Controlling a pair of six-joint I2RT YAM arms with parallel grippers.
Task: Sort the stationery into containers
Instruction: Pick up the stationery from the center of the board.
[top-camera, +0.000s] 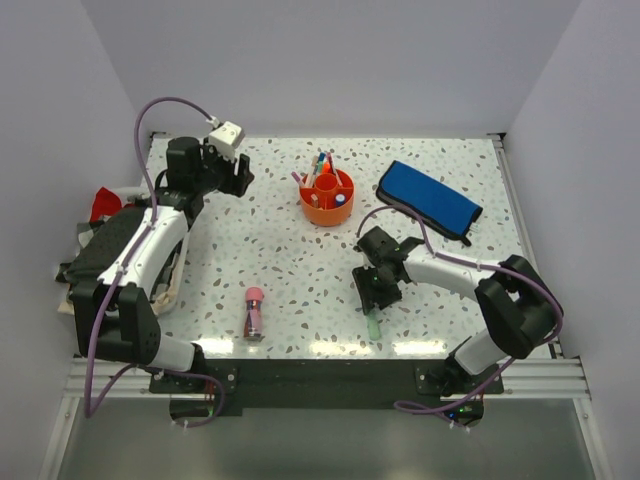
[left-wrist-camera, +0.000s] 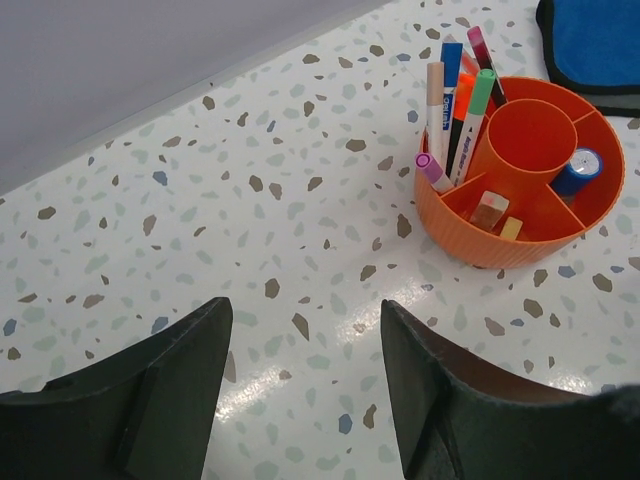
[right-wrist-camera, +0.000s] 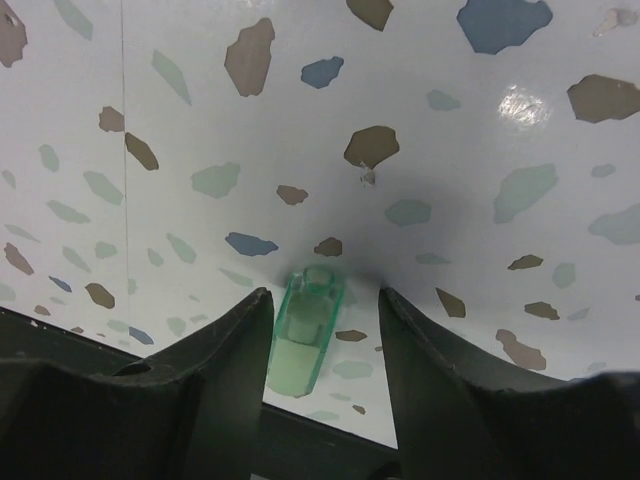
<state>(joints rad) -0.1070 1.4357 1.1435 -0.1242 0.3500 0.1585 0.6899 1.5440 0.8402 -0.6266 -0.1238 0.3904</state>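
The round orange caddy (top-camera: 327, 197) stands at the back middle of the table; it also shows in the left wrist view (left-wrist-camera: 520, 190). It holds several pens (left-wrist-camera: 455, 95), two beige erasers (left-wrist-camera: 490, 210) and a blue-capped item (left-wrist-camera: 580, 168). A green marker (top-camera: 374, 325) lies near the front edge. My right gripper (top-camera: 378, 295) is low over it, open, with the marker (right-wrist-camera: 305, 330) between the fingers, close to the left one. A pink-capped glue tube (top-camera: 254, 312) lies front left. My left gripper (top-camera: 237, 176) is open and empty (left-wrist-camera: 305, 305), left of the caddy.
A blue pouch (top-camera: 430, 200) lies back right of the caddy, also in the left wrist view (left-wrist-camera: 595, 40). A heap of cloth (top-camera: 100, 215) lies off the table's left edge. The dark front rail (top-camera: 320, 365) runs just beyond the green marker.
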